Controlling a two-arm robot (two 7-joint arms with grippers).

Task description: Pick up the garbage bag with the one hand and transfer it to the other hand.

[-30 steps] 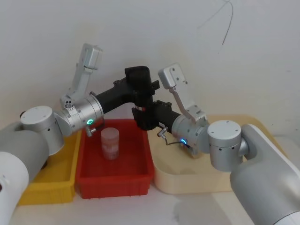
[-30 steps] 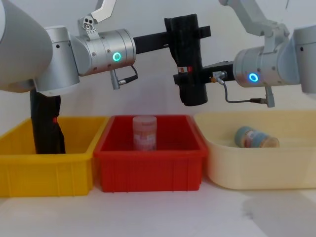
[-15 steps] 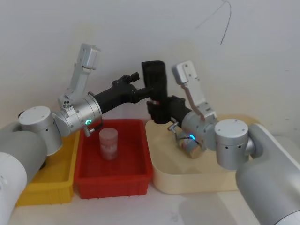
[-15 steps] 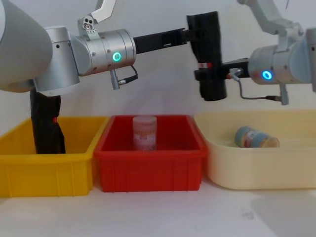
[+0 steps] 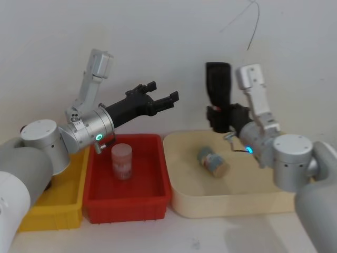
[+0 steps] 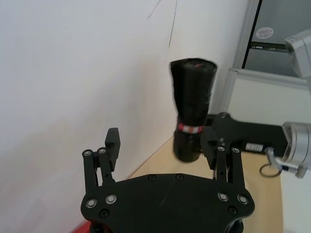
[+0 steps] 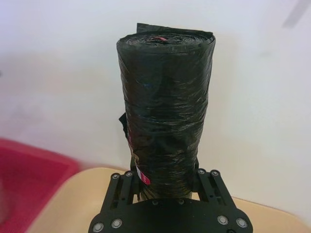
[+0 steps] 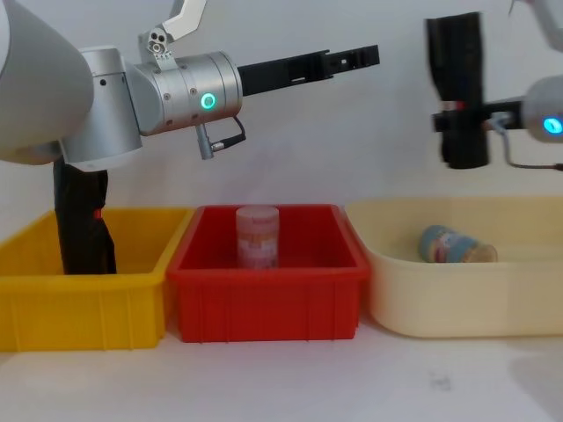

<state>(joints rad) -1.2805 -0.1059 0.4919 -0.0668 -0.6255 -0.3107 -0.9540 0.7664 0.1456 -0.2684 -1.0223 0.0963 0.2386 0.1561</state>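
The garbage bag (image 5: pixel 218 95), a rolled black bag with a red band, stands upright in the air above the cream tray. The other hand, my right gripper (image 5: pixel 217 119) on the blue-ringed arm, is shut on the lower part of the roll (image 8: pixel 459 83), which the right wrist view shows between its fingers (image 7: pixel 165 136). The one hand, my left gripper (image 5: pixel 164 91) on the green-ringed arm, is open and holds nothing, above the red bin's far edge. A wide gap lies between it (image 8: pixel 356 57) and the roll. In the left wrist view the roll (image 6: pixel 192 114) is beyond the open fingers (image 6: pixel 112 141).
A yellow bin (image 8: pixel 88 294) on the left holds another black roll (image 8: pixel 84 224). The red bin (image 8: pixel 264 303) in the middle holds an upright pink jar (image 8: pixel 258 237). A can (image 8: pixel 456 246) lies on its side in the cream tray (image 8: pixel 457 308). A white wall stands behind.
The left gripper let go of the garbage bag and stayed in place, open. The right gripper carried the roll to the right, away from it.
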